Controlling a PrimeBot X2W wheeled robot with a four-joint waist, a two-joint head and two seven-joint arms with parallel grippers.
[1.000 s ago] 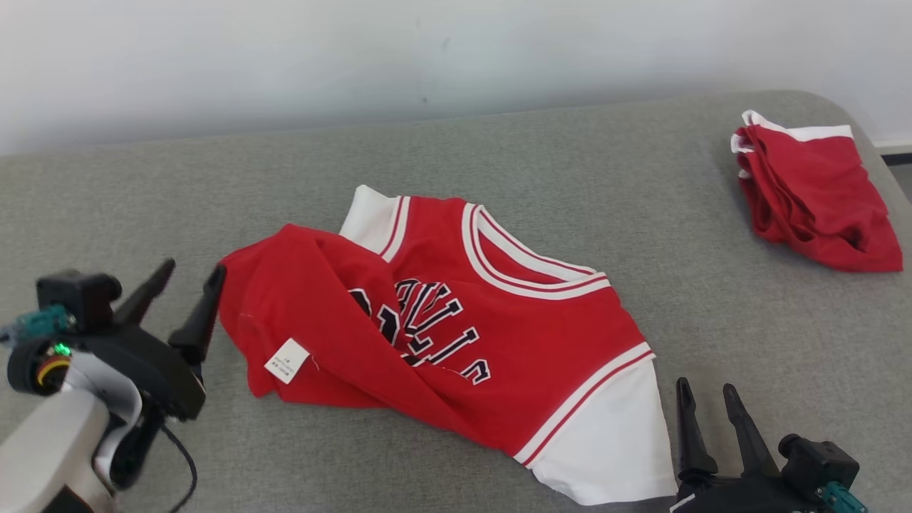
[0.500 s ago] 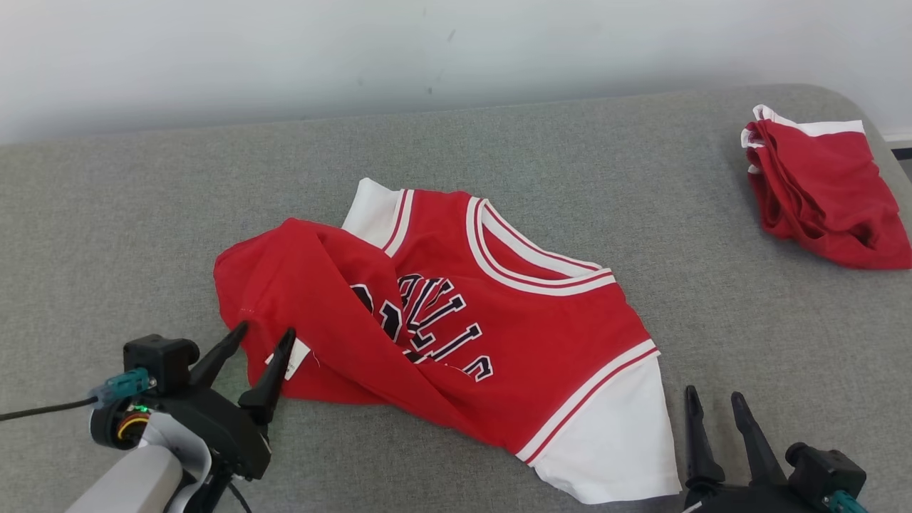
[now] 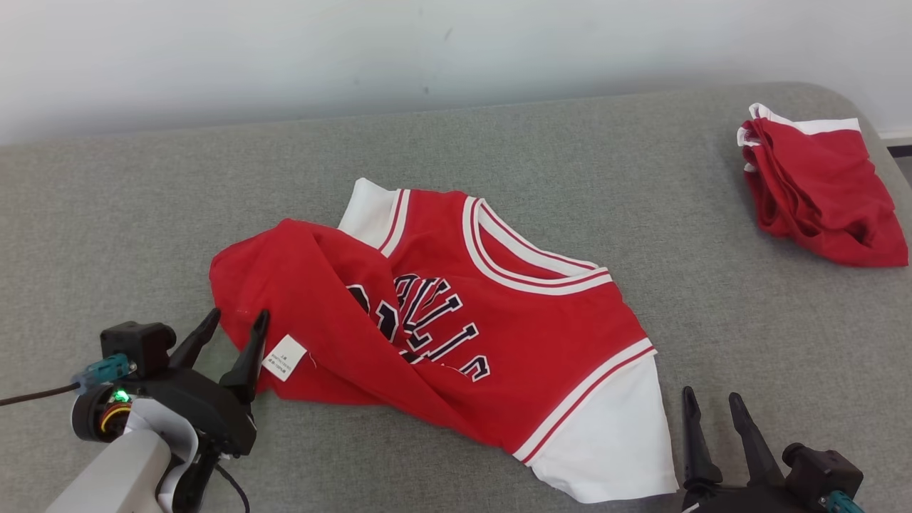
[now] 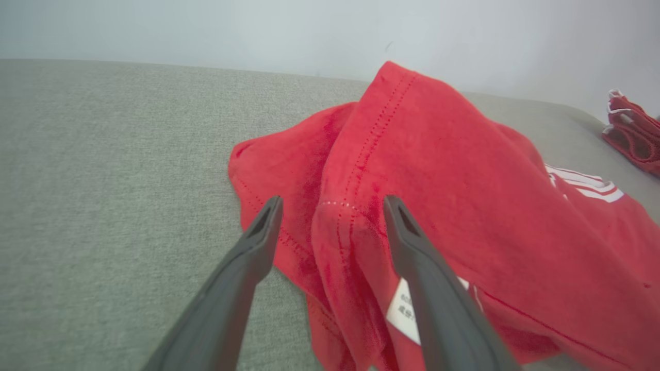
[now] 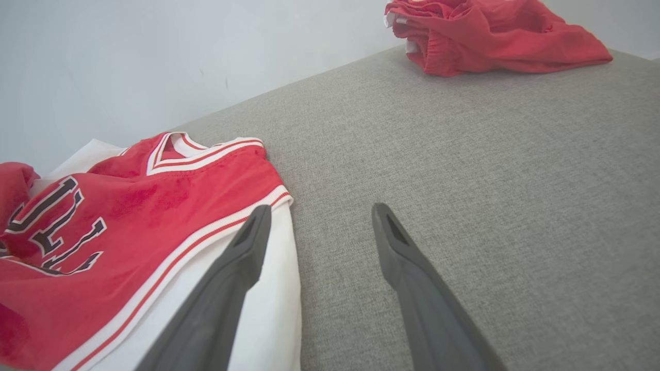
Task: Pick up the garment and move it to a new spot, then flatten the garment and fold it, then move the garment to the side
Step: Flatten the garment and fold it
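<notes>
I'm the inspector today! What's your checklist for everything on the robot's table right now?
Surface: grey fabric top, rounded far right corner.
Job's things: red jersey with white sleeves and black letters, rumpled, left part folded over, white label showing.
Clutter: second red-and-white garment, bunched at the far right.
Grippers: left gripper open around a jersey fold; right gripper open, near the white sleeve, holding nothing.
Cables: black cable by the left wrist.
Surroundings: pale wall behind.

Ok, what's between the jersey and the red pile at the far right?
Nothing: bare grey cushion between jersey and red pile, seen in the head view.
</notes>
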